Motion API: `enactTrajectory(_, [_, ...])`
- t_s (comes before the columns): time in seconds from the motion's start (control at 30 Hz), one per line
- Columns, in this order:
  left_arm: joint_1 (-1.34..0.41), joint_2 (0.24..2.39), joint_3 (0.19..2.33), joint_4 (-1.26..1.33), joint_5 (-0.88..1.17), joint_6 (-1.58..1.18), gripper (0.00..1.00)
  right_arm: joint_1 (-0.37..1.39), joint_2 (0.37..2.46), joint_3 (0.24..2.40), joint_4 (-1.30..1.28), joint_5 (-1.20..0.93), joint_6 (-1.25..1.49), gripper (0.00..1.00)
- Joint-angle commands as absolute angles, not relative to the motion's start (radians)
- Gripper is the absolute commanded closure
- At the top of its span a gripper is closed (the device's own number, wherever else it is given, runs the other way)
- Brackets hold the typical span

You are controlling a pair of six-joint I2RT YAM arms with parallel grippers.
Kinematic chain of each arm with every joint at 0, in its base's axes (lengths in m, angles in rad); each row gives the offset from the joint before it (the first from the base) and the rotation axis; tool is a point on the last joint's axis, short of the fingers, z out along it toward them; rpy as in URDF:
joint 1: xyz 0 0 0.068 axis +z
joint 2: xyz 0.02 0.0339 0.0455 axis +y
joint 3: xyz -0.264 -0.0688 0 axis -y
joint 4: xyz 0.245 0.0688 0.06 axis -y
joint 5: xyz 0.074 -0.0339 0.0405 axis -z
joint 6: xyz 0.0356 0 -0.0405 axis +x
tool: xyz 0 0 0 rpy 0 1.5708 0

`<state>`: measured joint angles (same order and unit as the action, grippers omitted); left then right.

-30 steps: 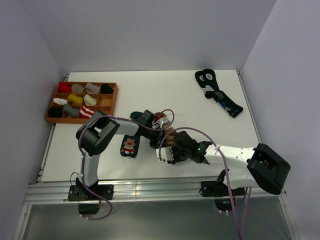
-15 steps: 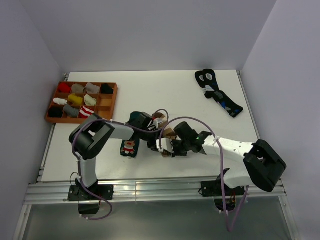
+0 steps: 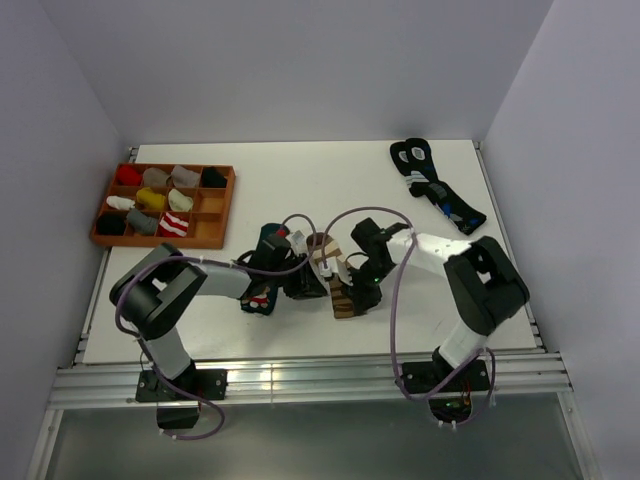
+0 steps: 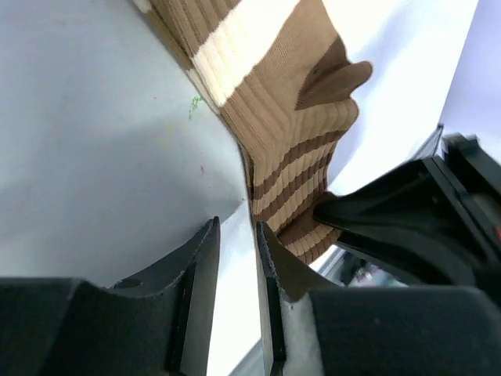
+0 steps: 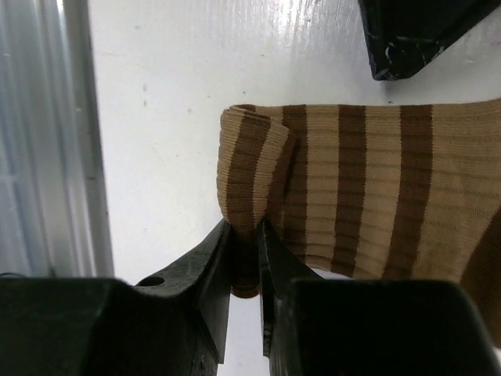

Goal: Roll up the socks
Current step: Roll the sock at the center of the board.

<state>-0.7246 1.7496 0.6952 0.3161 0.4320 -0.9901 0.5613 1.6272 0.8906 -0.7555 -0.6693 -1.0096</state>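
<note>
First turn: right pincer nips the brown sock by its folded end; left pincer beside it stands slightly parted, apparently empty. Next, roll onward.

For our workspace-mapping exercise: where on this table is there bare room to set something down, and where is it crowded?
Free: the table back middle, between the wooden tray and the black socks. Crowded: the centre, where left gripper and right gripper meet at the brown striped sock beside the green bear sock.
</note>
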Motion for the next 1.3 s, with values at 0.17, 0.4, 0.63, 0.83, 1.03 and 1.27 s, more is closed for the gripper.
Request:
enactTrajectory(0.17, [-0.828,1.652,0.542,0.597,0.216,-0.965,0.70,0.472,1.839,1.089,-1.097,-0.788,-1.118,0.78])
enactTrajectory(0.4, [-0.942,1.600,0.494,0.733,0.068,-0.819,0.66,0.463,1.960,1.195,-1.164,-0.808,-1.071,0.78])
enactTrajectory(0.63, [-0.960,1.575,0.523,0.758,0.077,-0.669,0.62,0.453,2.048,1.244,-1.190,-0.816,-1.032,0.78])
enactTrajectory(0.83, [-0.973,1.637,0.566,0.782,0.156,-0.612,0.61,0.445,2.089,1.281,-1.204,-0.818,-1.006,0.78])
enactTrajectory(1.03, [-0.977,1.718,0.595,0.853,0.198,-0.626,0.60,0.443,2.115,1.293,-1.200,-0.818,-0.977,0.78])
enactTrajectory(1.27, [-0.988,1.775,0.583,0.920,0.244,-0.646,0.57,0.436,2.140,1.312,-1.192,-0.811,-0.943,0.78])
